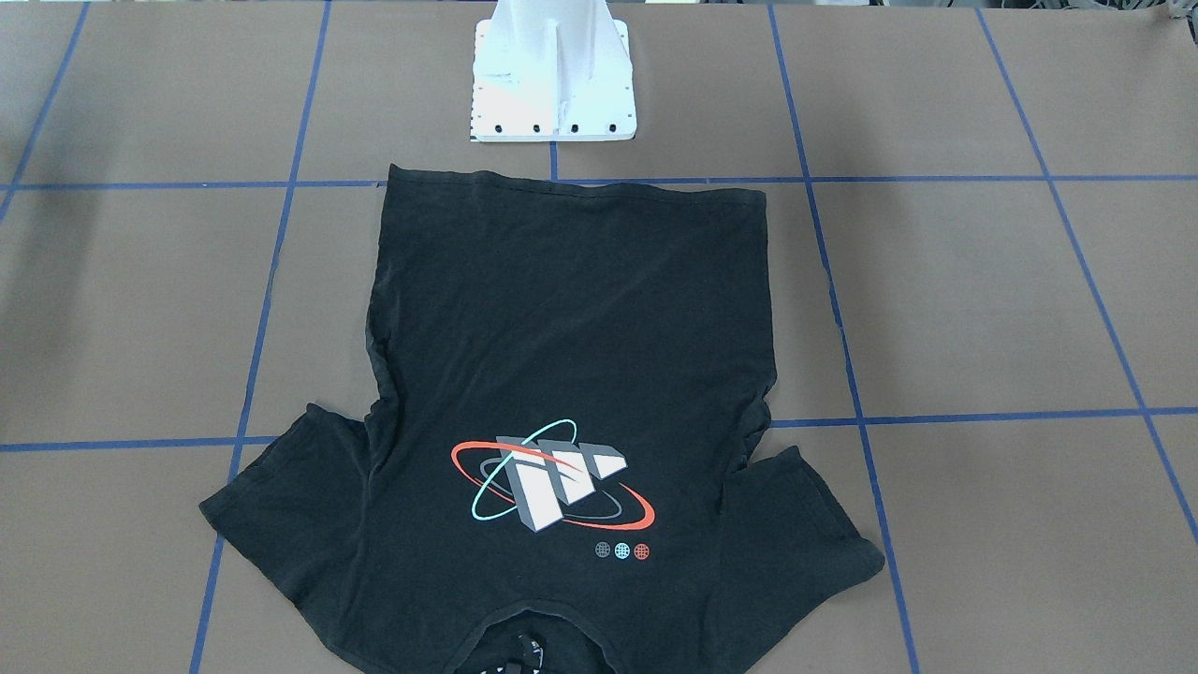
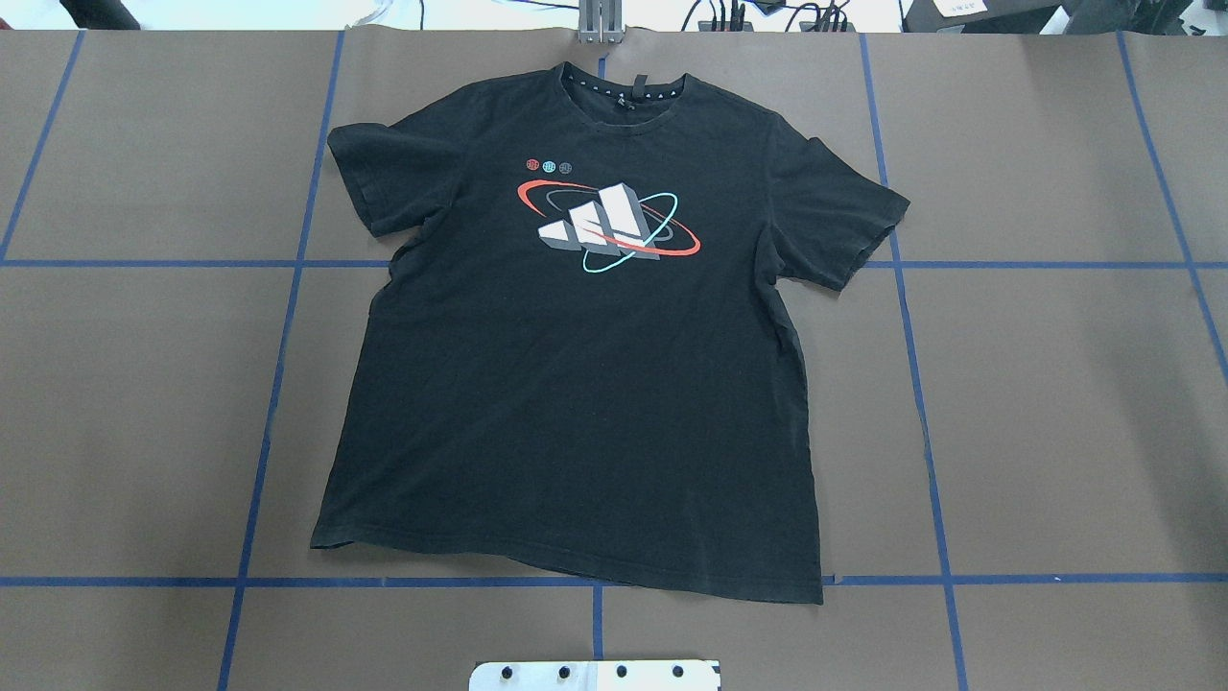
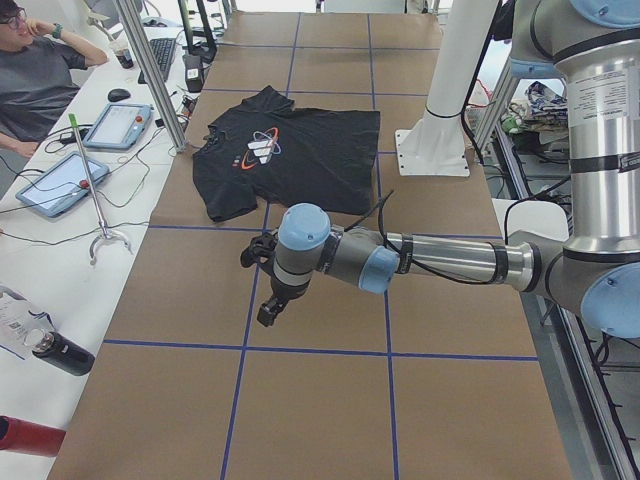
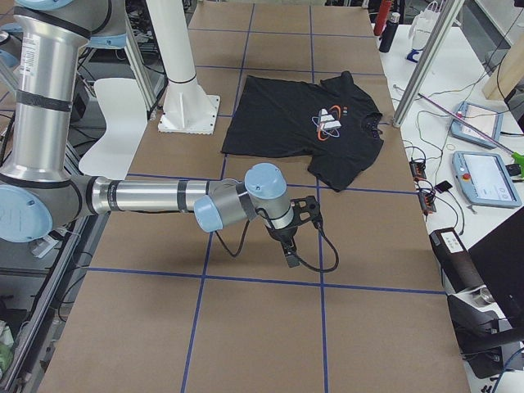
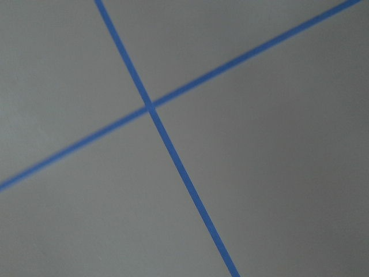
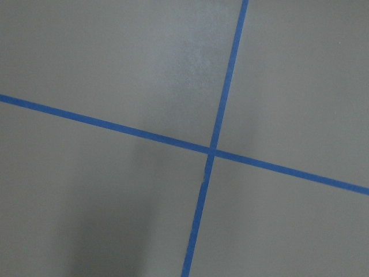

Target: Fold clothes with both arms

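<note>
The black T-shirt (image 2: 576, 403) lies spread flat, print side up, in the middle of the brown table, with its collar at the far edge from the robot's base. It also shows in the front view as the T-shirt (image 1: 562, 328) and in both side views (image 3: 300, 150) (image 4: 286, 115). My left gripper (image 3: 268, 310) hangs over bare table well off the shirt's left sleeve. My right gripper (image 4: 291, 258) hangs over bare table beyond the right sleeve. Neither touches the shirt. They show only in the side views, so I cannot tell whether they are open or shut. Both wrist views show only table and blue tape.
The white pedestal base (image 1: 552, 84) stands just behind the shirt's hem. Blue tape lines (image 2: 614, 581) grid the table. A side desk holds tablets (image 3: 58, 182), a bottle (image 3: 55, 350) and cables, with a person (image 3: 35, 85) seated there.
</note>
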Controlling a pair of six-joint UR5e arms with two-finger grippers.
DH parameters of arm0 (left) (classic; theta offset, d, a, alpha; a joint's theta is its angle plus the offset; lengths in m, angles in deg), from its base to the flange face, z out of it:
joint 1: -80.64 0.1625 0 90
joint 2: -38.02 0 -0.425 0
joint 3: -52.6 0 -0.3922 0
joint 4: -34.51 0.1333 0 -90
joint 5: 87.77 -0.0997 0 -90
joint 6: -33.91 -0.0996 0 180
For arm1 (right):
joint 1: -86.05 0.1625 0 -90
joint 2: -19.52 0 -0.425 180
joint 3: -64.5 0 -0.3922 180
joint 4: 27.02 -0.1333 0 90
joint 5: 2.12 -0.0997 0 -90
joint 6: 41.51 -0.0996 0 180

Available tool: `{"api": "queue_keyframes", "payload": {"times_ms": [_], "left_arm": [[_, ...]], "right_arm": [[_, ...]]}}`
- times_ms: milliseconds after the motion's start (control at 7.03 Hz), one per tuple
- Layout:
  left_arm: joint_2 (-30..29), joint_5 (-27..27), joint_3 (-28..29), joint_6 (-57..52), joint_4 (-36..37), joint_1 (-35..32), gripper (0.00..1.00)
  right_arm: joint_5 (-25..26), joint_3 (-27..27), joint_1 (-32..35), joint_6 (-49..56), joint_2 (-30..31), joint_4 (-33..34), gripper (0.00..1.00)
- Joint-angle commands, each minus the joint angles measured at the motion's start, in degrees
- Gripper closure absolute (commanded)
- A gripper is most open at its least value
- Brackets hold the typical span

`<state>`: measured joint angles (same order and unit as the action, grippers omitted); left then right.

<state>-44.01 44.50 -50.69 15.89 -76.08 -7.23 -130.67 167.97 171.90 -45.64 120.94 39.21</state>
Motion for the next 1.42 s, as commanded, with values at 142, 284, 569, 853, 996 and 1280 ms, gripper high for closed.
{"api": "queue_keyframes", "payload": {"times_ms": [142, 284, 569, 853, 996, 1280], "left_arm": [[-14.0, -0.7, 7.0, 6.1, -14.1, 0.2, 0.00], [-18.0, -0.7, 8.5, 15.9, -14.1, 1.5, 0.00], [-23.8, -1.8, 11.4, 33.7, -16.8, 9.3, 0.00], [-27.4, -5.4, 16.4, 35.1, -26.2, 16.9, 0.00], [-30.5, -7.6, 19.8, 35.2, -29.8, 20.2, 0.00], [-33.4, -14.9, 25.0, 35.2, -33.3, 22.6, 0.00]], "right_arm": [[0.0, -3.0, -3.7, -5.5, -9.3, -2.8, 0.00], [0.2, -5.4, -6.6, -11.6, -14.4, -2.9, 0.00], [1.4, -12.5, -13.9, -19.8, -24.3, -3.2, 0.00], [10.5, -16.6, -21.9, -33.4, -32.0, -3.5, 0.00], [15.4, -17.2, -25.5, -39.7, -34.0, -3.5, 0.00], [20.8, -22.6, -30.4, -47.6, -34.4, -13.9, 0.00]]}}
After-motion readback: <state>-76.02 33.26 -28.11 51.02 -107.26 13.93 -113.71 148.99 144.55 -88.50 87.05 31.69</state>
